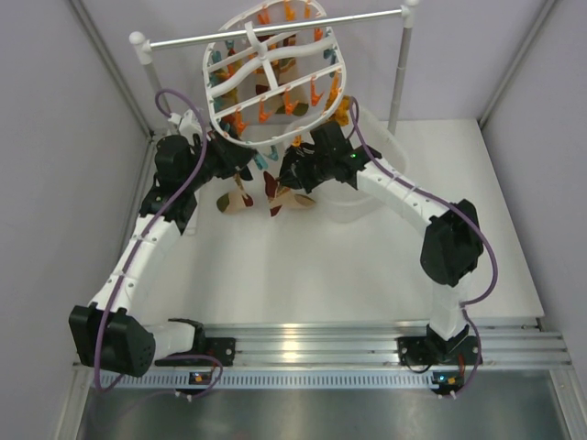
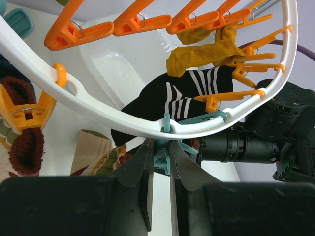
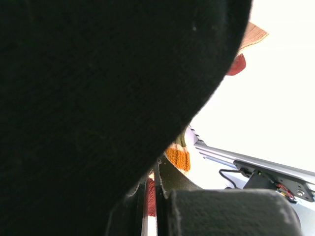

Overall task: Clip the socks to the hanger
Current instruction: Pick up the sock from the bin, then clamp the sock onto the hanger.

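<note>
The left gripper [image 2: 160,150], fingers narrowed, pinched a teal clip [image 2: 166,129] under the hanger [image 2: 98,112] rim at lower centre, apparently to spring it open for the black sock [image 3: 98,88] filling the right wrist frame's upper left, above the right gripper's [image 3: 153,182] closed fingers.

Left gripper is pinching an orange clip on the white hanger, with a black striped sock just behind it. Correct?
Not quite. The clip in the left gripper is teal, not orange; the left wrist view shows it. It does hang on the white hanger, with the black striped sock just behind.
</note>
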`<state>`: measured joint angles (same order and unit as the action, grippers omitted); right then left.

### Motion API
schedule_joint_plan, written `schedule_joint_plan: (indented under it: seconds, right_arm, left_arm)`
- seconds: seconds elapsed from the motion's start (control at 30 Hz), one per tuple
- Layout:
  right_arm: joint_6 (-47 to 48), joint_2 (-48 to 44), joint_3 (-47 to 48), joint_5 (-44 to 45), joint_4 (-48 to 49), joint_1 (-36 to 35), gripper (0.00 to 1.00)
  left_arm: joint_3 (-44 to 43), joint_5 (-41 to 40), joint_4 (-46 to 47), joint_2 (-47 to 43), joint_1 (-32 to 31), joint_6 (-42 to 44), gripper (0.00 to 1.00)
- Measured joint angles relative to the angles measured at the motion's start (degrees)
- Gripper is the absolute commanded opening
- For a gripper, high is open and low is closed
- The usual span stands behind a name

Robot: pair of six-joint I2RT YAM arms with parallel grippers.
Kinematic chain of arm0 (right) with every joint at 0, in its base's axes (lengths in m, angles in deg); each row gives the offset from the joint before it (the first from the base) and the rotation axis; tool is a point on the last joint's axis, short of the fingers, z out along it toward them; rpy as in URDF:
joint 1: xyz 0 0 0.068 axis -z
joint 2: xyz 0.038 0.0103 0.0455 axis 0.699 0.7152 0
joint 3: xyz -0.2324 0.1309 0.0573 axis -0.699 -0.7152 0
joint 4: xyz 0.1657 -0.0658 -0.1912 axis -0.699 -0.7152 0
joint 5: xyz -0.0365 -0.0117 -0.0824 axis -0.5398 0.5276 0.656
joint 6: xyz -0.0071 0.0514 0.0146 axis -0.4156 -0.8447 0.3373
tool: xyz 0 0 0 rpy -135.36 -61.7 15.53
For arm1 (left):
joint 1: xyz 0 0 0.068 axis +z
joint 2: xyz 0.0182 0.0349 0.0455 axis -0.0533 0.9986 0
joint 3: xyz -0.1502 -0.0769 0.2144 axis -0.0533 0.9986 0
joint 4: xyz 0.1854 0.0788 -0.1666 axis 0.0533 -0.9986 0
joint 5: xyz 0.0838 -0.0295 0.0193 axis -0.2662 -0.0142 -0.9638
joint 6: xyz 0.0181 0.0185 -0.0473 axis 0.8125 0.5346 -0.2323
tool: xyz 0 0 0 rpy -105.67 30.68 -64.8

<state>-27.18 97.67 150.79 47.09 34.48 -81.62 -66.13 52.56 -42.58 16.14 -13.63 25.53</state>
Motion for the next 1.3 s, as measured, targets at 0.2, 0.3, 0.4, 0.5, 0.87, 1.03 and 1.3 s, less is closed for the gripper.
schedule_joint_plan:
  seconds: [0.2, 0.3, 0.4, 0.5, 0.87, 1.03, 1.3]
  right_arm:
    - [-0.63, 0.02, 0.02, -0.04, 0.0, 0.04, 0.0]
    - [-0.98, 0.0, 0.02, -0.02, 0.0, 0.11, 0.0]
    - [-1.38, 0.02, 0.2, -0.04, -0.15, 0.24, 0.0]
    - [-1.77, 0.09, 0.87, -0.04, -0.39, 0.33, 0.0]
    - [-3.78, 0.11, 3.04, -0.42, -0.5, 0.35, 0.0]
    - [-4.04, 0.11, 3.37, -0.5, -0.52, 0.37, 0.0]
    - [-4.02, 0.11, 3.32, -0.5, -0.52, 0.98, 0.0]
  left_arm:
    - [0.22, -0.02, 0.35, 0.0, 0.0, 0.5, 0.0]
    - [0.33, -0.04, 0.39, -0.04, 0.0, 1.16, 0.0]
    - [0.42, -0.11, 0.46, -0.07, 0.0, 1.77, 0.0]
    - [0.81, -0.09, 1.22, -0.07, 0.0, 2.1, 0.0]
    - [1.27, -0.26, 2.73, -0.04, -0.5, 3.06, 0.0]
    - [1.27, -0.5, 2.8, -0.04, -0.74, 3.5, 0.0]
    - [1.27, -0.55, 2.71, -0.07, -0.81, 5.05, 0.0]
